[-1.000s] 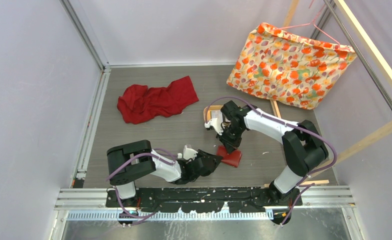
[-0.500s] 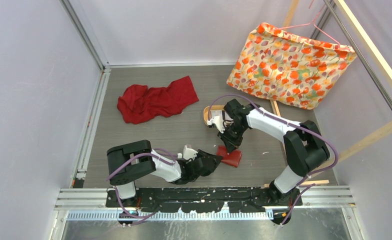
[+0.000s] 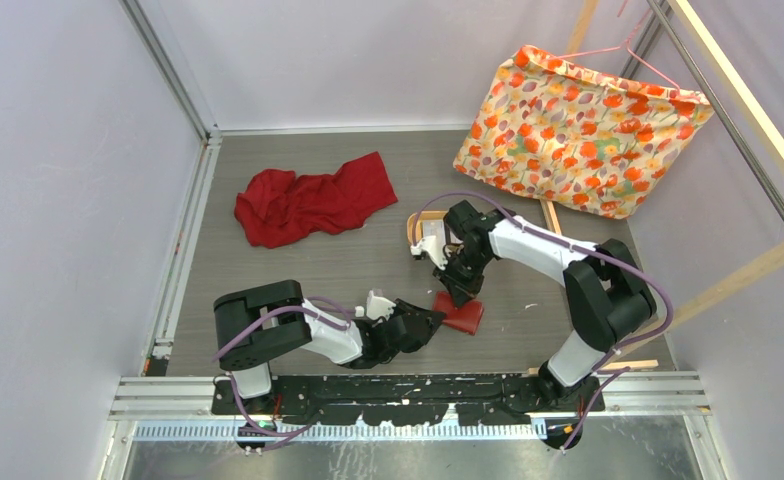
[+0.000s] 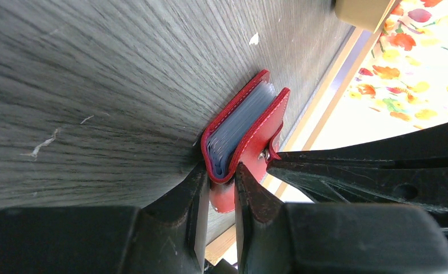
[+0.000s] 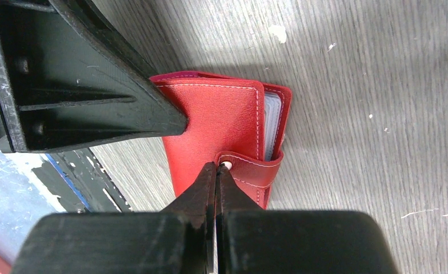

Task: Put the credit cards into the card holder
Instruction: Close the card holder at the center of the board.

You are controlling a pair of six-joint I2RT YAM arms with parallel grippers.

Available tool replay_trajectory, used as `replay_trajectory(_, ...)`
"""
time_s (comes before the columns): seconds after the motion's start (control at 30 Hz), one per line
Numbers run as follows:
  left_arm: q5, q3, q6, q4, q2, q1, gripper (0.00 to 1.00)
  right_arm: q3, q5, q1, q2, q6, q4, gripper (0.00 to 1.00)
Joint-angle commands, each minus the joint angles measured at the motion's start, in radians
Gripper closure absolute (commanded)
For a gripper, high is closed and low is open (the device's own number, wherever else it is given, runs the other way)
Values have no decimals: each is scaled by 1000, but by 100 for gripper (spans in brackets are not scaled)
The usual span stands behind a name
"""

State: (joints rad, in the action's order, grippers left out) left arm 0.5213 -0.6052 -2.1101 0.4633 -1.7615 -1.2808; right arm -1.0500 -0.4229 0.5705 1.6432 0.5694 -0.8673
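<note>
The card holder, a small red wallet, lies on the grey table in front of the arms. My left gripper is shut on its near lower corner, one finger on each cover. The wallet is nearly closed, with pale sleeve or card edges showing in the gap. My right gripper is shut, its tips resting on the snap tab over the red cover. No loose credit cards are in view. In the top view the left gripper and right gripper meet at the wallet.
A crumpled red cloth lies at the back left. An oval wooden tray sits just behind the right wrist. A floral fabric hangs from a pink hanger at the back right, beside wooden frame bars.
The right wrist has shifted very slightly over the wallet. The left arm and the wallet have not moved.
</note>
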Motion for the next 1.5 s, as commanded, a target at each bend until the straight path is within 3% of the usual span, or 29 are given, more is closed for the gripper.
replay_trajectory(0.0, -12, 10, 9, -31, -27, 11, 79, -2, -48, 30, 13, -15, -27, 99)
replay_trajectory(0.6, -12, 12, 9, -23, -27, 10, 79, 1, 42, 99, 51, -26, -18, 99)
replay_trajectory(1.47, -7, 15, 10, -20, -18, 11, 79, -25, 45, 107, 165, -56, -42, 99)
